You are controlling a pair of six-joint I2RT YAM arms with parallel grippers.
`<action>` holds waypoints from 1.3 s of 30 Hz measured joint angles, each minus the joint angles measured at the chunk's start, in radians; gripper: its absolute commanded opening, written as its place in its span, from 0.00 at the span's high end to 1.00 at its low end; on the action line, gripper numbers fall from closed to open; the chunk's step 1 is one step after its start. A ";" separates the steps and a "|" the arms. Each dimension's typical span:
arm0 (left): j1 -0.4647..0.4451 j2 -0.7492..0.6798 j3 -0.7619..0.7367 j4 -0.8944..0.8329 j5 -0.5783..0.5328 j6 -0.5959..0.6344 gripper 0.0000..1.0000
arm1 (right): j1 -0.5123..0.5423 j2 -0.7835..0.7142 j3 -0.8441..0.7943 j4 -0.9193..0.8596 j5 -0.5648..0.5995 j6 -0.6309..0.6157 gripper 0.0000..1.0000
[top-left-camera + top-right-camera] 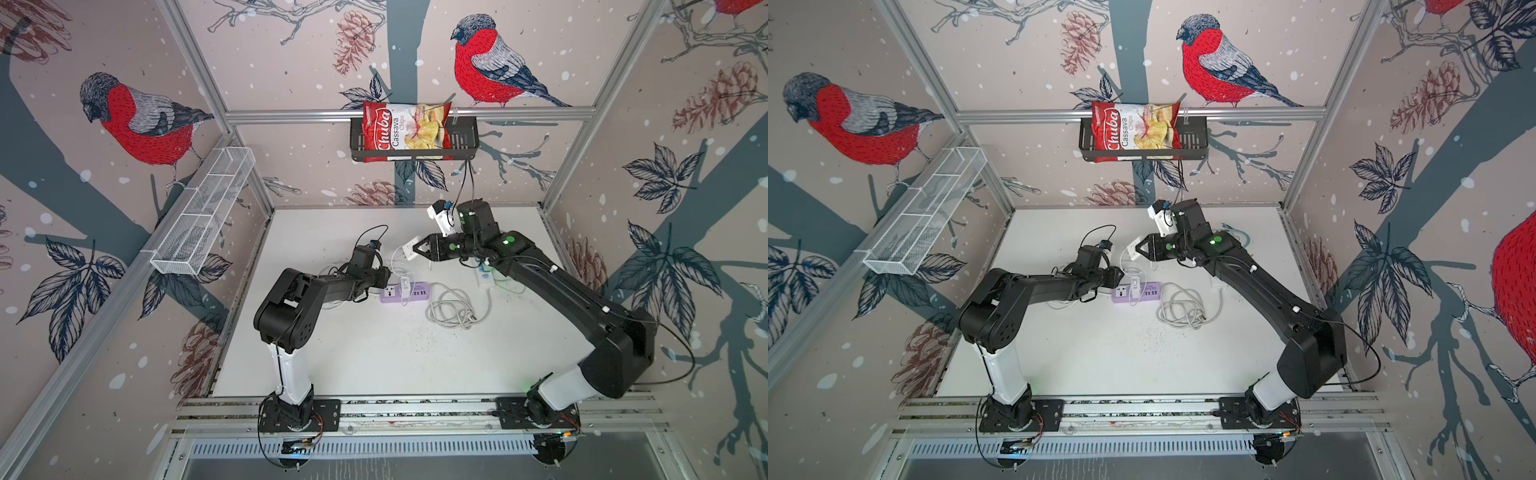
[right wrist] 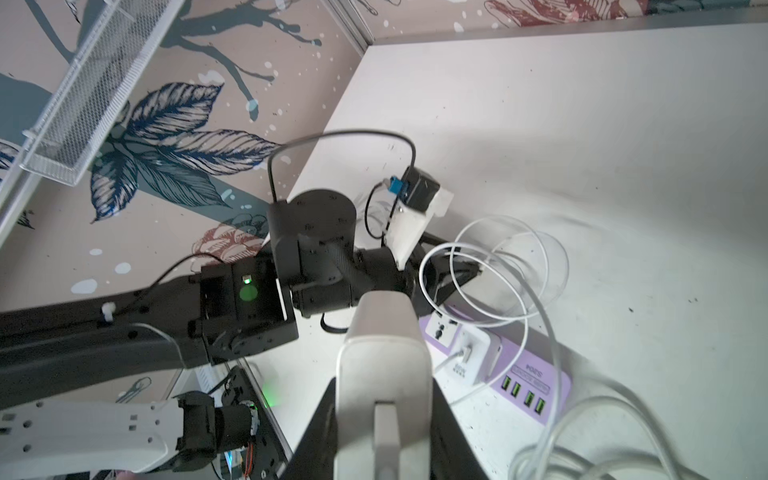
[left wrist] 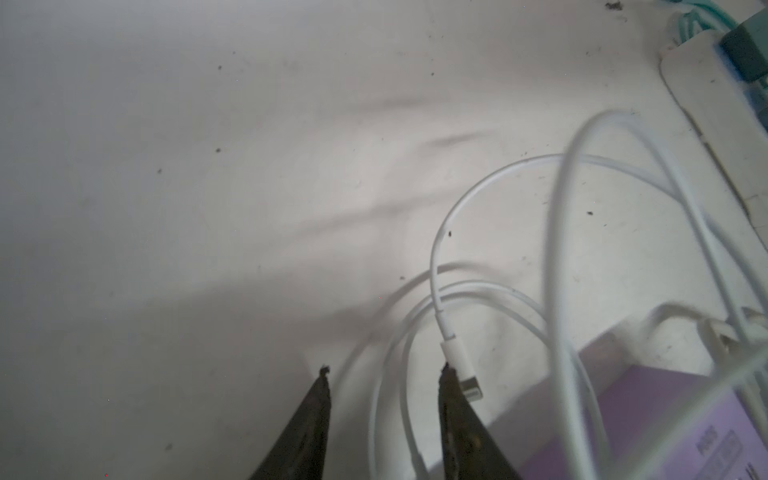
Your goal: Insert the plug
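The small white plug point(image 3: 462, 369) on the end of a thin white cable point(image 3: 498, 174) lies on the table, right beside one fingertip point(image 3: 448, 376) of my left gripper point(image 3: 384, 370). That gripper is open, low over the table by the purple power strip point(image 1: 419, 291), and loops of the cable run under the gap between its fingers. My right gripper point(image 1: 419, 249) hangs above the table behind the strip, shut on a white box-shaped device point(image 2: 380, 353) with a slot in its end. A white charger point(image 2: 473, 357) sits plugged into the purple strip point(image 2: 528, 374).
A coil of grey cable point(image 1: 453, 309) lies right of the purple strip. A white power strip point(image 1: 484, 278) sits under the right arm. A black basket point(image 1: 463, 143) holding a chips bag point(image 1: 405, 129) hangs on the back wall, and a white wire basket point(image 1: 203, 216) on the left wall.
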 measured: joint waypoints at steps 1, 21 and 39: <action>0.000 0.007 0.006 0.011 0.012 -0.002 0.56 | 0.000 -0.004 -0.011 -0.006 0.003 -0.008 0.90; 0.042 0.023 -0.084 0.215 -0.003 -0.061 0.54 | 0.135 0.159 0.072 -0.113 0.071 -0.075 0.92; 0.005 -0.196 -0.381 0.274 0.064 -0.156 0.55 | 0.208 0.250 0.154 -0.216 0.186 -0.039 0.92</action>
